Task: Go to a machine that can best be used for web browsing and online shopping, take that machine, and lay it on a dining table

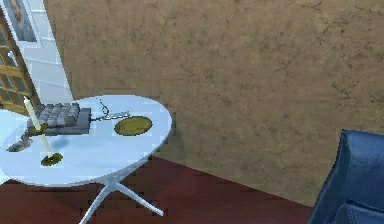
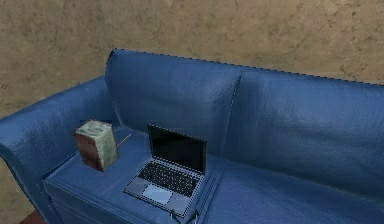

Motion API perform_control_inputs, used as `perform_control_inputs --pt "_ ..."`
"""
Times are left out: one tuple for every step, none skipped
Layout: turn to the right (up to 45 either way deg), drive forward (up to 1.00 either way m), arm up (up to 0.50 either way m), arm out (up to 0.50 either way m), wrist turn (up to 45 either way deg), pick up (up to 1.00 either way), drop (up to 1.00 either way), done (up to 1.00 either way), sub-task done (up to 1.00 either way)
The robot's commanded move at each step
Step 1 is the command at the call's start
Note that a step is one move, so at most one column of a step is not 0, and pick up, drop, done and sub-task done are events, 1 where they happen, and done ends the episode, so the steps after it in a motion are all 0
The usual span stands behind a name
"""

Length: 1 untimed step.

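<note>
Plainly, the laptop (image 2: 170, 170) is seen, lid raised, on a blue sofa (image 2: 290, 120), near a small box (image 2: 96, 145); the tool's state cannot be told. Elsewhere, a white table (image 1: 110, 152) bearing a candle (image 1: 33, 115) is set by a brown wall (image 1: 250, 80)

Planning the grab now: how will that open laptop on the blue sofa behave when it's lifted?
The laptop looks thin and rigid, so it is likely stiff, though its screen stands upright and may swing on the hinge when lifted. It rests on a soft-looking sofa cushion, so pressing down would probably sink it. With its flat base, it is unlikely to roll.
</note>
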Motion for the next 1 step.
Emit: perform_control_inputs --pt "0.0 0.00 0.00 0.00 0.0 1.00 0.00 0.00 0.00"
